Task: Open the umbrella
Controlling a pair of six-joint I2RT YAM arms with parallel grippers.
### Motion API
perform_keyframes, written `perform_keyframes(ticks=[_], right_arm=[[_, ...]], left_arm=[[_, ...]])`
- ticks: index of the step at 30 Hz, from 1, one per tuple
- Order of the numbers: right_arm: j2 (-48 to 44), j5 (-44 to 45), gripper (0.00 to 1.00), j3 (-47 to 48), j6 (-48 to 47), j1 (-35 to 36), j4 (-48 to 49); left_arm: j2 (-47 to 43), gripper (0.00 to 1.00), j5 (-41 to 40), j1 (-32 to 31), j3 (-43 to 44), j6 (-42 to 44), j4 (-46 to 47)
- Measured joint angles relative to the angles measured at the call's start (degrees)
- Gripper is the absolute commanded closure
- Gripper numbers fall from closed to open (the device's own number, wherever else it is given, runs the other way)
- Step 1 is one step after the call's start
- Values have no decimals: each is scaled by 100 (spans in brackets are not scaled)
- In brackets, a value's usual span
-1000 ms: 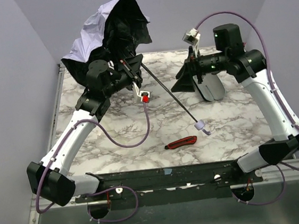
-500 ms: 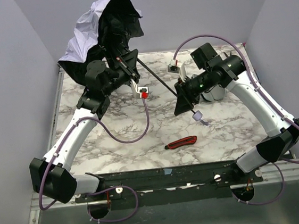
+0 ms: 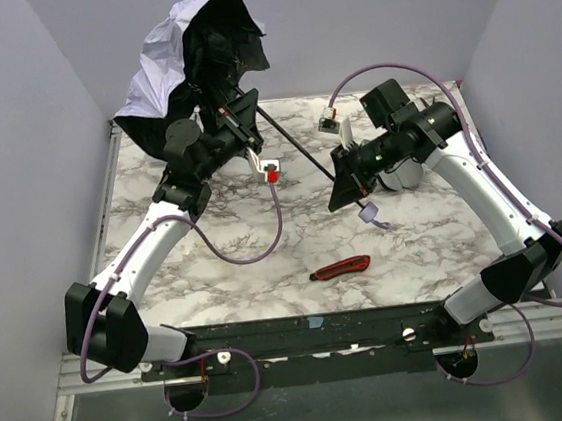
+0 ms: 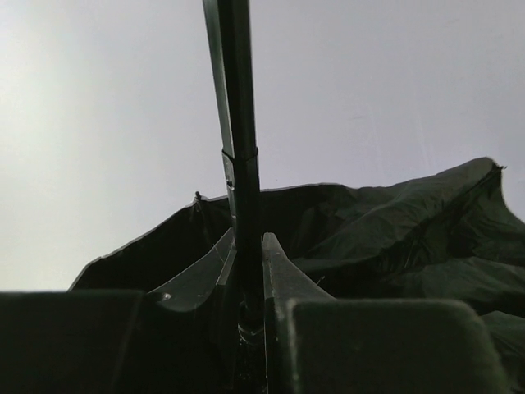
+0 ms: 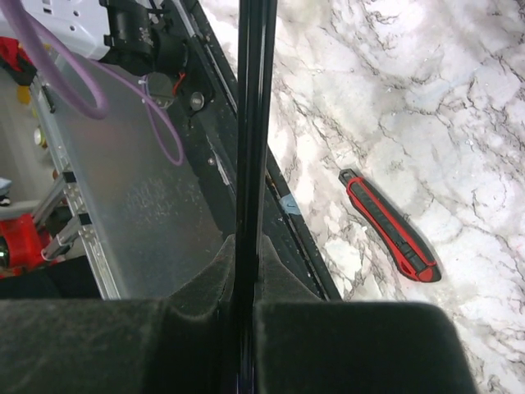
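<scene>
The umbrella's half-spread canopy (image 3: 179, 55), lilac-white outside and black inside, stands tilted up at the back left. Its thin black shaft (image 3: 300, 148) slants down to the right and ends in a pale knob handle (image 3: 369, 214) well above the table. My left gripper (image 3: 239, 116) is shut on the shaft close under the canopy. In the left wrist view the shaft (image 4: 238, 123) runs up from between the pads (image 4: 279, 271), with black canopy cloth (image 4: 385, 222) behind. My right gripper (image 3: 344, 184) is shut on the shaft just above the handle, the shaft (image 5: 254, 123) pinched between its fingers (image 5: 283, 275).
A red-and-black utility knife (image 3: 339, 268) lies on the marble table (image 3: 445, 243) near the front, also seen as the knife (image 5: 390, 226) in the right wrist view. A grey pouch (image 3: 403, 173) lies partly hidden behind the right arm. Walls close in at the back and both sides.
My right gripper swung from over the grey pouch to the shaft's lower end and closed on it. The left arm shifted the canopy slightly and still holds the shaft.
</scene>
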Motion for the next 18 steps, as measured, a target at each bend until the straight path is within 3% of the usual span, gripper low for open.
perform_keyframes(ticks=[7, 18], right_arm=[[-26, -109, 99, -31, 199, 4, 17], [-28, -107, 99, -188, 442, 0, 463]], left_arm=[[306, 77, -129, 247, -68, 13, 634], [555, 85, 11, 439, 13, -90, 857]])
